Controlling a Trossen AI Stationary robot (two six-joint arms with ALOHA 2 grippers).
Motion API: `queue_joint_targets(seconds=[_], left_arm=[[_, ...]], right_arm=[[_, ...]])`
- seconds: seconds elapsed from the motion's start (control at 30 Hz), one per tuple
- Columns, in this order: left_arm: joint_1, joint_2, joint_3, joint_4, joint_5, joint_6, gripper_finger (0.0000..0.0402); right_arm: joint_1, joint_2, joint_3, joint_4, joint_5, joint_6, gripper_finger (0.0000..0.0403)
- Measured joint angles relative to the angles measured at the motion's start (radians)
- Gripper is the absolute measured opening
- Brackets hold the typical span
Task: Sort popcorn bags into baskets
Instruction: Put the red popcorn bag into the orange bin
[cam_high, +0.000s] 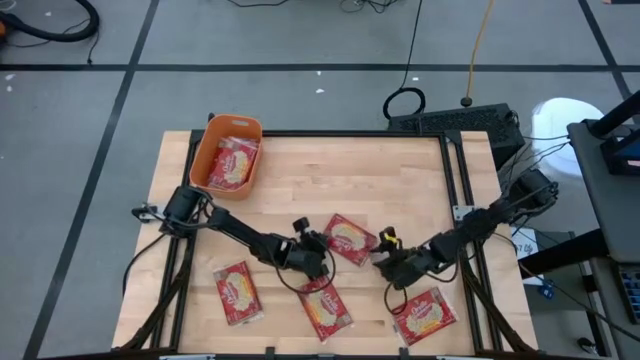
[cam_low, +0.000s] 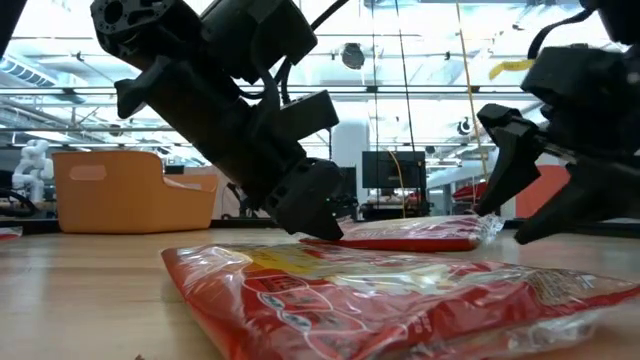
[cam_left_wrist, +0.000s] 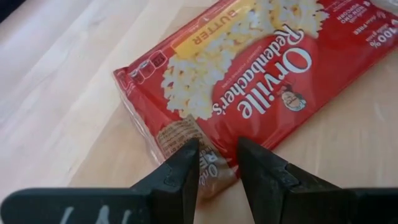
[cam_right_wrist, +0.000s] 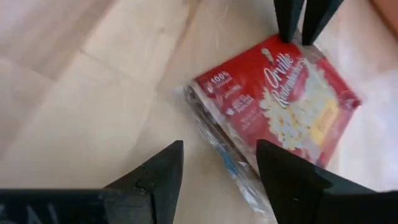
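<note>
Nearest the front edge of the table (cam_high: 400, 160) lie three loose popcorn bags (cam_high: 323, 308), and both arms reach low over the middle toward a fourth bag (cam_high: 350, 239) lying flat between them. The left gripper (cam_high: 318, 245) stretches in from the left with its fingers (cam_left_wrist: 180, 174) pinched on that bag's near corner, while the right gripper (cam_high: 385, 262) sits just beside the bag's other edge, fingers (cam_right_wrist: 155, 174) spread apart and holding nothing. Way back at the far left corner sits the orange basket (cam_high: 205, 150) with bags already inside.
</note>
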Motion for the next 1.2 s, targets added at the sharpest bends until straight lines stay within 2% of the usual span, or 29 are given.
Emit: queue_joint_targets(seconds=[0.1,0.23,0.33,0.43,0.6,0.77,0.83,1.0,1.1,1.2], left_arm=[[0.009,0.000,0.000,0.007,0.000,0.023,0.0115],[0.016,0.005,-0.001,-0.001,0.001,0.022,0.0115],[0.016,0.006,0.000,-0.007,0.003,0.024,0.0115],[0.016,0.006,0.000,-0.007,0.004,0.024,0.0115],[0.015,0.006,0.000,-0.008,0.005,0.028,0.0115],[0.015,0.007,-0.001,-0.008,0.005,0.031,0.0115],[0.015,0.007,-0.001,-0.005,0.006,0.040,0.0115],[0.015,0.008,-0.002,0.005,0.006,0.063,0.0115],[0.016,0.009,-0.002,0.014,0.006,0.071,0.0115],[0.017,0.009,-0.002,0.016,0.008,0.077,0.0115]], right_arm=[[0.000,0.030,0.000,0.020,0.084,0.001,0.0196],[-0.019,0.013,-0.001,0.103,0.184,0.214,0.0196],[-0.068,-0.036,0.000,0.142,0.172,0.356,0.0196],[-0.136,-0.086,0.000,0.141,0.097,0.455,0.0196],[-0.304,-0.127,-0.017,0.113,-0.129,0.657,0.0197],[-0.421,-0.127,-0.055,0.113,-0.231,0.734,0.0212],[-0.457,-0.126,-0.078,0.121,-0.318,0.749,0.0224],[-0.504,-0.091,-0.150,0.298,-0.601,0.732,0.0242],[-0.510,-0.061,-0.170,0.377,-0.690,0.736,0.0229],[-0.513,-0.030,-0.172,0.413,-0.736,0.730,0.0194]])
